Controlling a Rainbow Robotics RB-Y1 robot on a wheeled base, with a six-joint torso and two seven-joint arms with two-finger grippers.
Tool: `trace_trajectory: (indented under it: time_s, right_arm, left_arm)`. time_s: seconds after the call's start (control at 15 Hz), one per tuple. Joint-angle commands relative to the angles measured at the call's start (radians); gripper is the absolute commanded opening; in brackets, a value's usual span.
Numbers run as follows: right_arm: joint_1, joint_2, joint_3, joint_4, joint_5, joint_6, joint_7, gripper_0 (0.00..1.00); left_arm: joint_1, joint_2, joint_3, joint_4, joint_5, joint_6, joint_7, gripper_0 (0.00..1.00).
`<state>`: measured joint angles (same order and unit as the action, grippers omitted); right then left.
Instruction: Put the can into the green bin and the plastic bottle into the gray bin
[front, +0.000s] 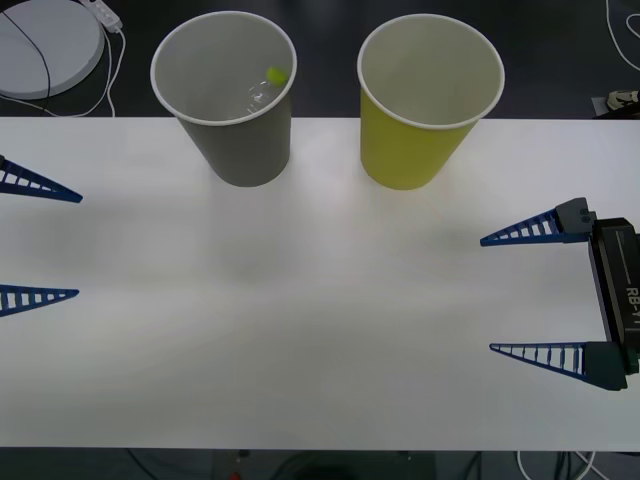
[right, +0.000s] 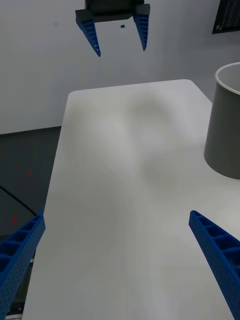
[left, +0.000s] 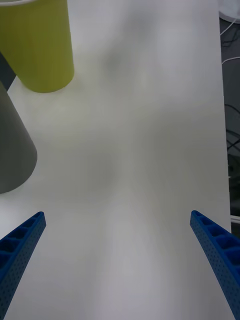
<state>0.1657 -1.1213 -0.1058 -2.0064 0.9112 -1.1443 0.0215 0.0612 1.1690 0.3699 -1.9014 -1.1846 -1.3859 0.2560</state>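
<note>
Front view shows the plastic bottle (front: 264, 88) lying inside the gray bin (front: 240, 150), far left; I judge that half done, since both jaws gape empty, left gripper (front: 40, 243) still moving and right gripper (front: 535, 292) parked at the tabletop (front: 320, 330) edges.

Before me the white worktop (front: 320, 340) lies bare across its whole near and middle stretch, free passage between my left gripper (front: 40, 243) and my right gripper (front: 520, 295), both spread wide at opposite edges. Along the far edge stand the large gray paper-cup bin (front: 240, 140) and the large yellow-green paper-cup bin (front: 415, 140), a narrow gap between them.
</note>
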Motion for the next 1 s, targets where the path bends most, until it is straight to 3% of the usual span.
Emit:
trace_trajectory:
  time_s: [0.07, 0.4, 1.0]
  right_arm:
    - [0.0, 0.0, 0.0, 0.0, 0.0, 0.0, 0.0, 1.0]
    - [0.0, 0.0, 0.0, 0.0, 0.0, 0.0, 0.0, 1.0]
    - [0.0, 0.0, 0.0, 0.0, 0.0, 0.0, 0.0, 1.0]
  left_arm:
    - [0.02, -0.002, 0.0, 0.01, 0.0, -0.001, -0.058, 1.0]
    - [0.026, -0.002, 0.0, 0.087, 0.057, -0.067, -0.159, 1.0]
    - [0.057, -0.002, 0.001, 0.09, 0.095, -0.073, -0.201, 1.0]
